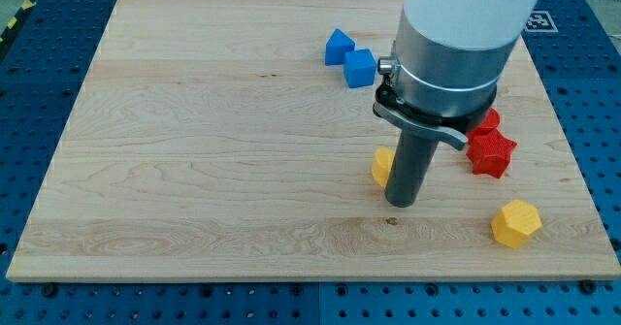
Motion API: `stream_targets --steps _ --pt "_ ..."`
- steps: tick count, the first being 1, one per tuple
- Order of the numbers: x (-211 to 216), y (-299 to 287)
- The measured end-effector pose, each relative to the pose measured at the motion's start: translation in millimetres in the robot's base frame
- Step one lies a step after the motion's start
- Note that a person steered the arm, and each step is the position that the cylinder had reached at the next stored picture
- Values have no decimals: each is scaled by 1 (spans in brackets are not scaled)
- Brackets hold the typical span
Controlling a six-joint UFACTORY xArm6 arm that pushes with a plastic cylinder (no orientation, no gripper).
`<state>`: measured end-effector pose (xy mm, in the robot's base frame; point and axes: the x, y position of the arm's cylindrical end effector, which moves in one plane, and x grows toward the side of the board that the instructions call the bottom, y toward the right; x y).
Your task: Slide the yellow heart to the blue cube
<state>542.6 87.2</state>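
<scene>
You see my tip (pixel 403 202) resting on the wooden board (pixel 194 150), touching nothing but pressed just right of the yellow heart (pixel 382 166), which the rod partly hides. The blue cube (pixel 359 68) lies well above, toward the view's top, beside a second blue block (pixel 339 47).

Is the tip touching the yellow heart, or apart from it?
Touching, apparently: my tip sits against the yellow heart, hiding its right side.
</scene>
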Motion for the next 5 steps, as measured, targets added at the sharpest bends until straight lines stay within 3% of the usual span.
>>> stream_targets --steps 5 --pt "-80 -12"
